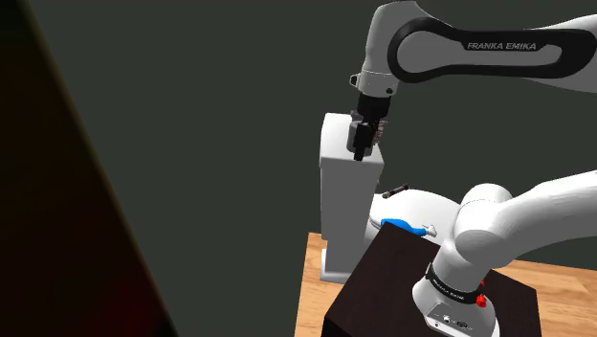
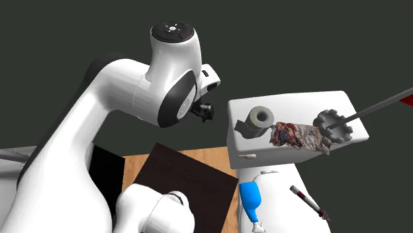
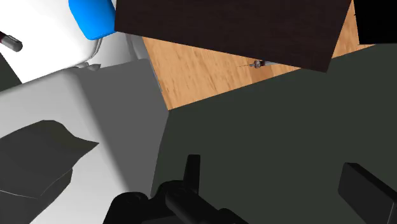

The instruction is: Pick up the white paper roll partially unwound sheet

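The white paper roll (image 2: 258,120) lies on its side on the lid of a white toilet tank (image 2: 344,102), with a short sheet hanging off it toward the lid's edge. My black gripper (image 2: 203,112) hangs open in the air to the second exterior view's left of the tank, a short way from the roll and about level with the lid. In the shoulder view the gripper (image 1: 362,149) points down in front of the tank's top (image 1: 337,144). The wrist view has its fingers (image 3: 365,187) standing apart with nothing between them, beside the tank's edge (image 3: 121,127).
A crumpled reddish cloth (image 2: 301,136) and a grey toothed brush head (image 2: 334,126) lie on the lid beyond the roll. A blue object (image 2: 250,198) and a dark stick (image 2: 308,202) rest on the toilet below. The dark stand (image 1: 402,287) sits on a wooden floor (image 3: 210,70).
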`<action>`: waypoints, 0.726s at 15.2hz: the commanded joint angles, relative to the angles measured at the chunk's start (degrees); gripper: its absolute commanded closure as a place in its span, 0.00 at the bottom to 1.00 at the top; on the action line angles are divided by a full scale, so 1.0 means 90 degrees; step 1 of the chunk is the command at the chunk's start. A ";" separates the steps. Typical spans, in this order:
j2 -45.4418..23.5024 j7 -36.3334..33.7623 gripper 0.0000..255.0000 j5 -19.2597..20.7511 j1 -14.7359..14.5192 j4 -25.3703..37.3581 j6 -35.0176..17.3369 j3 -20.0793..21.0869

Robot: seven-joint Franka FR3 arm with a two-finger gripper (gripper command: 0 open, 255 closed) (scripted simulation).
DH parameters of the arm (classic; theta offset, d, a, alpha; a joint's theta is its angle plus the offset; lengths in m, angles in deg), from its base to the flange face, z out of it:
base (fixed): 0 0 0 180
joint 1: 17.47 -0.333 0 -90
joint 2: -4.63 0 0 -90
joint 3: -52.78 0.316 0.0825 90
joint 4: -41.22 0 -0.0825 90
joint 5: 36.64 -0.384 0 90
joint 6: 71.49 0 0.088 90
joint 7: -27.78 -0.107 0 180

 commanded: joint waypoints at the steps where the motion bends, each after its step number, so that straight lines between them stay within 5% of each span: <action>1: 0.0000 0.0000 0.00 0.0000 0.0000 0.0000 0.0000 0.0000; 11: -0.1206 0.0691 0.00 0.0657 0.0714 0.0823 -0.0373 -0.1084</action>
